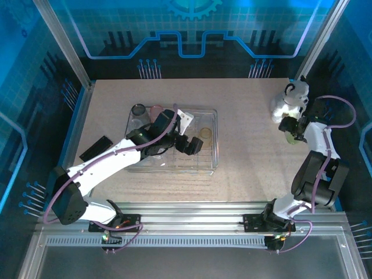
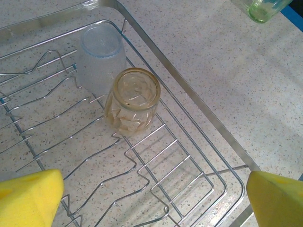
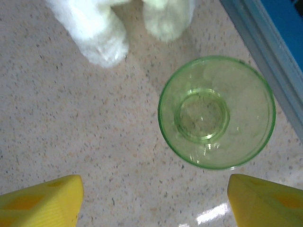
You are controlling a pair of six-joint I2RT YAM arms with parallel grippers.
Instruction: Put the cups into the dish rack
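Surface: speckled beige tabletop (image 1: 250, 174) inside a blue-walled cell.
Right pincer (image 3: 151, 201): jaws spread wide, nothing between them, pointing down at the table.
Green cup (image 3: 217, 111): ahead of the right pincer's tips, toward its right finger, not yet between the jaws; it stands upright, mouth up.
Plush animal (image 3: 102, 33): further ahead and to the left, close to the cup, contact unclear.
Handling: likely light, thin, stiff plastic with a smooth, slippery wall that would flex or pop out under a hard squeeze.
Hold: probably best with 1 finger inside the rim and 1 outside, or across the body below the rim, closing gently.
Cup contents: empty, bottom visible through the mouth.
Left pincer (image 2: 152, 198): fully open, holding nothing, hovering over the dish rack (image 2: 189, 91).
Rack contents: ahead of the left pincer stand 2 cups, a pale blue cup (image 2: 99, 56) and an amber-tinted clear cup (image 2: 134, 101), side by side near the rack's short rim.
Free space: bare wire slots lie directly under the left pincer.
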